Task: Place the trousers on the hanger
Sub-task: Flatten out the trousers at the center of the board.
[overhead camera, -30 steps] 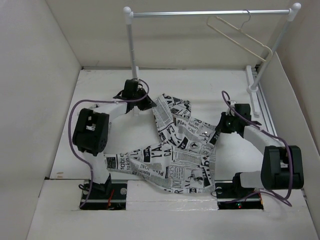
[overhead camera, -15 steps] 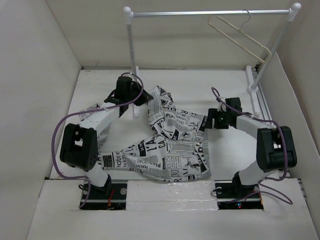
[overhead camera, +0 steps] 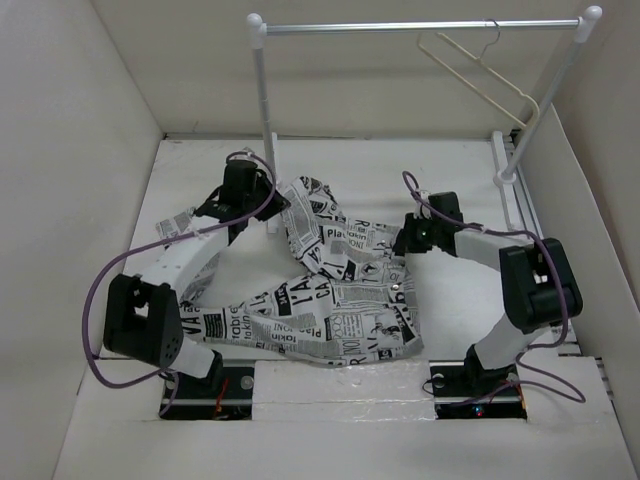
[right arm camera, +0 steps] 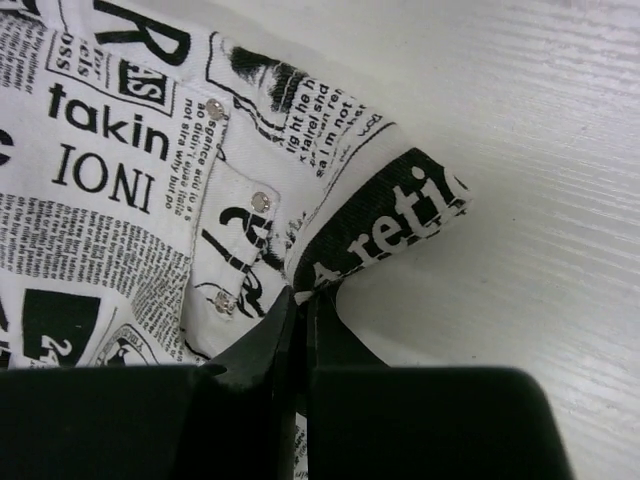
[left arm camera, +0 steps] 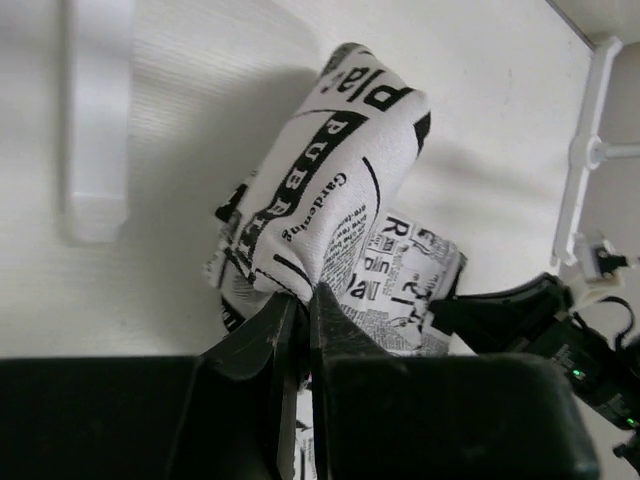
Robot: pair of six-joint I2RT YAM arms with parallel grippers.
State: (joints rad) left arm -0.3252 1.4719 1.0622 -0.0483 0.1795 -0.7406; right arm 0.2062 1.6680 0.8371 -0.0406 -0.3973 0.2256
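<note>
At about ten o'clock on the white table (overhead camera: pixel 420 175), seen from above, the left gripper (overhead camera: pixel 276 203) is pinched fully closed on a raised fold of the trousers (overhead camera: pixel 340 300). Its wrist camera shows the newspaper-print cloth bunched into a rounded hump just above the fingertips, lifted a little off the table. Whether this fold is a leg end or part of the waist cannot be told.

Across the middle, the trousers lie crumpled and mostly flat. One long leg trails toward eight o'clock, passing under the left arm, and the broad body spreads toward six o'clock near the arm bases.

Toward two o'clock of the cloth, the right gripper (overhead camera: pixel 403 241) is also closed to a sliver, nipping an edge of the cloth. Its wrist view shows a black band with white lettering folded up at the fingertips, with small metal snaps just to the left.

Holding two separated points like this looks meant to let the arms lift and stretch the garment between them.

Far off at one o'clock, the cream hanger (overhead camera: pixel 478 72) hangs tilted by its wire hook from the metal rail (overhead camera: pixel 420 27), well apart from the trousers. Nothing is draped on it, so the task seems to be at its early, gathering stage.
</note>
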